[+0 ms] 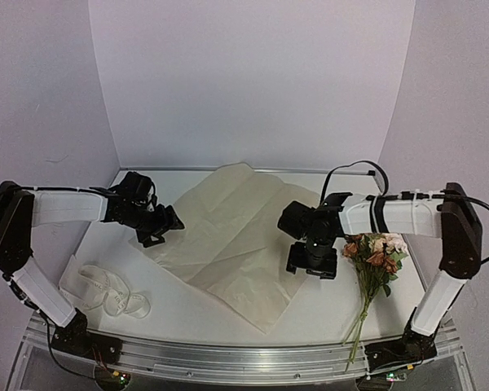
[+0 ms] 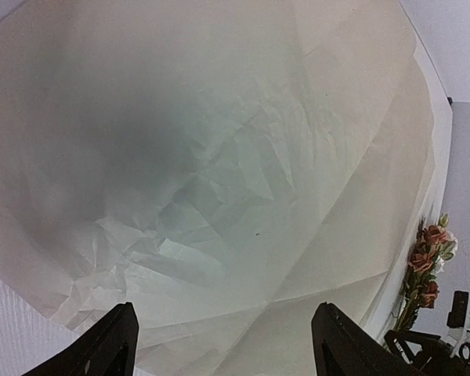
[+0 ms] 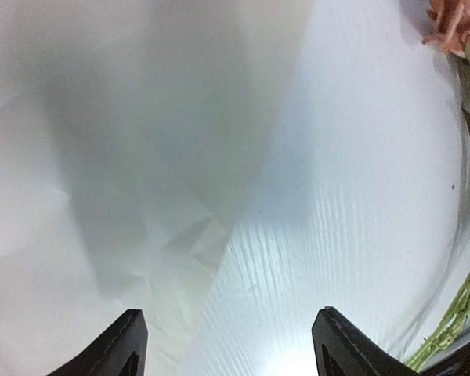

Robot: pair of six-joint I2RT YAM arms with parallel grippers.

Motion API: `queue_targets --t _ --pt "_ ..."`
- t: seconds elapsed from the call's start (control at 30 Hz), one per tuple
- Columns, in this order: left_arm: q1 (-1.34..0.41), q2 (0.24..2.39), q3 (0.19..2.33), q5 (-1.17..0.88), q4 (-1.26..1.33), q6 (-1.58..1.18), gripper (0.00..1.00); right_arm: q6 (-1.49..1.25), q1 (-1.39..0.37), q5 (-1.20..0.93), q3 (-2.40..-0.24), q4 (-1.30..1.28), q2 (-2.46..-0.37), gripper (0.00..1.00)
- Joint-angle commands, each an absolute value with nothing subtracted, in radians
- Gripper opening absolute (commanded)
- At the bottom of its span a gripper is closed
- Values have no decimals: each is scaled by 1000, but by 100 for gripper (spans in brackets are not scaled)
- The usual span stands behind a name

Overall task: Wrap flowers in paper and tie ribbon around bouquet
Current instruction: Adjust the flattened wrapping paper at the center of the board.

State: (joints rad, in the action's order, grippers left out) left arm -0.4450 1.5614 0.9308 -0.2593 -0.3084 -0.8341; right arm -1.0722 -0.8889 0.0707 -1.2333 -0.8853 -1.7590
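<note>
Though creased, spread open across middle of table (image 1: 187, 318): paper (image 1: 228, 220). Right of it, on bare table: flowers (image 1: 377, 254), heads away, stems toward near edge. Near-left, off paper: ribbon (image 1: 106, 292), loosely looped. Over paper's left edge: left end effector (image 1: 156, 232), jaws wide, empty. Over right edge, just beside flower heads: right end effector (image 1: 312, 265), jaws parted, empty.

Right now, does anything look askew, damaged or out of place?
The paper lies turned cornerwise rather than square, and it is creased and crumpled near its left side. The flowers lie off it, clear of its right edge. The ribbon sits in a loose tangle at near left. Nothing looks spilled.
</note>
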Motion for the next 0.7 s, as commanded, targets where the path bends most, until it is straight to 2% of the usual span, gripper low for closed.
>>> queue_targets --t 0.0,0.17,0.37,0.5,0.67 --pt "-440 1419 865 -185 -322 -883 81 -816 -885 21 -1224 -939 -1654 79" --pt "-425 1266 749 -89 -385 -1005 84 -497 -875 -74 -1379 -960 -1703 79" --pt "-430 1147 576 -79 -335 -1185 85 -304 -862 -173 -1634 -943 -1909 63" --pt "-438 1169 526 -90 -248 -1219 86 -239 -849 -212 -1751 -938 -2036 55" --pt "-440 1247 521 -92 -153 -1224 85 -236 -813 -225 -1818 -909 -2140 51"
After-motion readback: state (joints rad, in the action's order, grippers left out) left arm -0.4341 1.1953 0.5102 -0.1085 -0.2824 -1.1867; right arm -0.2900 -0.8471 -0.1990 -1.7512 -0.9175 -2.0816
